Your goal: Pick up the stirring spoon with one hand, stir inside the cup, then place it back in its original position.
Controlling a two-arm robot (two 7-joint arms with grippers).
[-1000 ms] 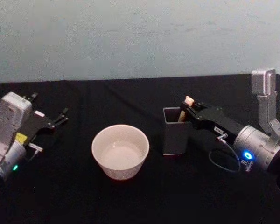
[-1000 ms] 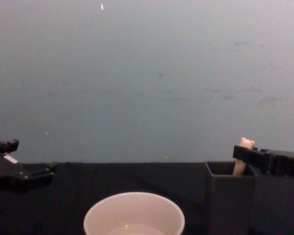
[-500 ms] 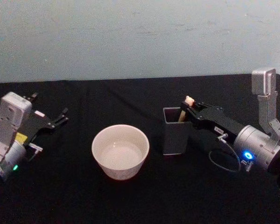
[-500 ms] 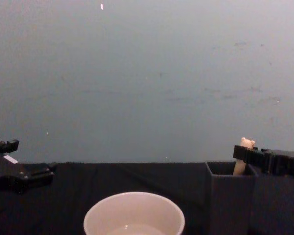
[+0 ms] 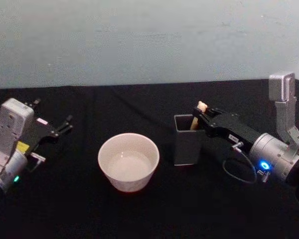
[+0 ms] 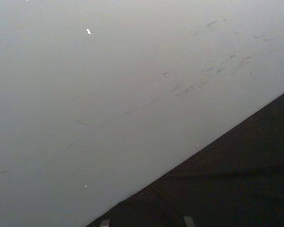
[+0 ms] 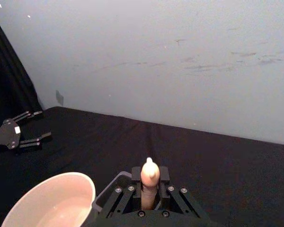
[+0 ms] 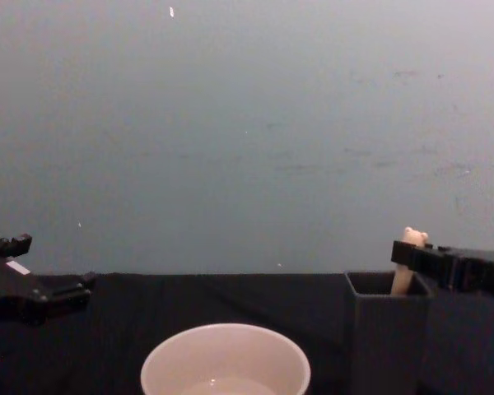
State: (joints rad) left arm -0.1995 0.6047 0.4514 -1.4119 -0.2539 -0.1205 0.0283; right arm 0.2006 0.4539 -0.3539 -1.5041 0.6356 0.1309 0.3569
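On table [image 5: 139, 219]: one cup [image 5: 128, 161], one holder [image 5: 187, 140], one spoon [image 5: 198, 114].

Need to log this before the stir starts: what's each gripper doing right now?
Left gripper: open, holding nothing, parked at the table's left.
Right gripper: closed on the spoon handle, with the spoon standing in the holder.

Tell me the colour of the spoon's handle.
Beige; the stirring spoon shows best in the right wrist view.

the right end effector [image 5: 198, 115] is crowding the holder's [image 5: 187, 147] top. the cup [image 5: 128, 161] is standing just beside it. bare desk [image 5: 79, 199] is lying open between cup and left end effector [image 5: 60, 127].
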